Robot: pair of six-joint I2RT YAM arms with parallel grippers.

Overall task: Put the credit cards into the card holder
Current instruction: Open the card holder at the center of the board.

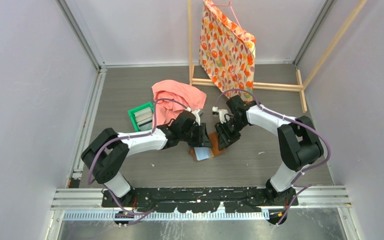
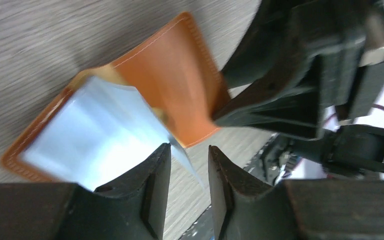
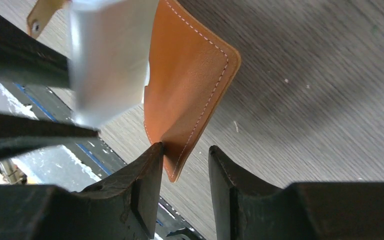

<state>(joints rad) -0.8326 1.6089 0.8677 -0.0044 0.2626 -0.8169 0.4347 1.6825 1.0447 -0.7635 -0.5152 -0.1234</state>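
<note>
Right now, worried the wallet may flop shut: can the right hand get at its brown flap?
Probably yes: the right hand has its fingers open astride a corner of the card holder, on its brown flap, with nothing in between.

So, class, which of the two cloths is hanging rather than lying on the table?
The orange floral-patterned fabric, hanging at the wooden frame; the plain pink cloth lies crumpled on the table.
</note>
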